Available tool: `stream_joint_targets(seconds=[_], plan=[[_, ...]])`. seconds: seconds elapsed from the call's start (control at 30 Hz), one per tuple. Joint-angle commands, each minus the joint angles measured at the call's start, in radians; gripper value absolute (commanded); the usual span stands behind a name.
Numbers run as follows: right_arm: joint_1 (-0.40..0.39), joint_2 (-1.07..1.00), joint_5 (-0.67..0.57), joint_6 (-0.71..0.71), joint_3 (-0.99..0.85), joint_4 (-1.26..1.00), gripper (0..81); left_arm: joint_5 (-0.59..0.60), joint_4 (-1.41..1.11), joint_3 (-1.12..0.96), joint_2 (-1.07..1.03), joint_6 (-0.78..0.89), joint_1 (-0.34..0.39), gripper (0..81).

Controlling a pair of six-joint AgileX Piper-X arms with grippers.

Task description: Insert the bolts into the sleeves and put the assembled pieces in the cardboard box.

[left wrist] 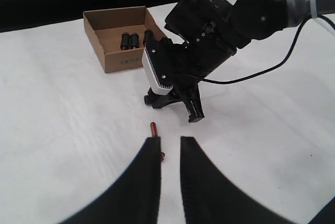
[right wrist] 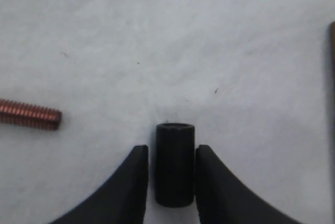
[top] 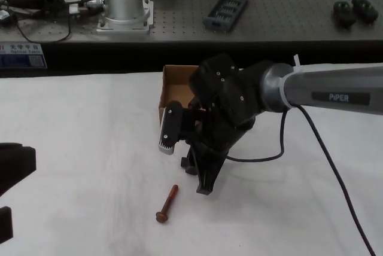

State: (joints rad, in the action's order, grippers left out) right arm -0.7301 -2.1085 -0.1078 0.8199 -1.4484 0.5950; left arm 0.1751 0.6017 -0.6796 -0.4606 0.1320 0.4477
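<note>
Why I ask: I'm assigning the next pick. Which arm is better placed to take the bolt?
Left. The left gripper is open and empty, and the bolt lies well away from its fingertips. The right gripper is shut on the sleeve, so it likely cannot take the bolt too.

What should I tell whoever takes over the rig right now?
Right gripper: shut on a sleeve, low over the cloth near the box.
Left gripper: open, empty, well away from the bolt lying on the cloth.
Done: dark pieces lie in the box; whether they hold bolts, I cannot tell.
Left: bolt into this sleeve, then box the pair.
</note>
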Motion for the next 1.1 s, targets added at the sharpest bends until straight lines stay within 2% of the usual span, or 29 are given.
stream_joint_targets(seconds=[0.0, 0.2, 0.37, 0.77, 0.87, 0.97, 1.07], plan=[[-0.002, -0.013, -0.013, 0.009, -0.003, 0.013, 24.7, -0.013, -0.02, -0.004, 0.005, -0.007, -0.001, 10.4], [0.002, -0.013, 0.015, 0.009, -0.003, 0.03, 22.8, -0.013, -0.02, -0.004, 0.005, -0.007, -0.001, 10.4], [0.002, -0.009, 0.032, 0.006, -0.015, 0.12, 1.8, -0.013, -0.02, -0.004, 0.005, -0.007, -0.001, 10.4], [-0.03, 0.194, 0.046, -0.208, -0.017, 0.245, 2.0, 0.0, -0.019, -0.004, 0.005, -0.007, -0.001, 10.5], [-0.032, 0.273, 0.046, -0.244, -0.003, 0.31, 2.0, 0.066, -0.019, -0.004, -0.022, -0.007, -0.001, 11.1], [-0.032, 0.375, 0.046, -0.257, 0.05, 0.33, 2.0, 0.132, -0.019, -0.004, -0.08, -0.007, -0.001, 16.0], [-0.032, 0.484, 0.046, -0.295, 0.129, 0.342, 2.0, 0.127, -0.021, -0.004, -0.16, -0.046, -0.001, 24.5]])
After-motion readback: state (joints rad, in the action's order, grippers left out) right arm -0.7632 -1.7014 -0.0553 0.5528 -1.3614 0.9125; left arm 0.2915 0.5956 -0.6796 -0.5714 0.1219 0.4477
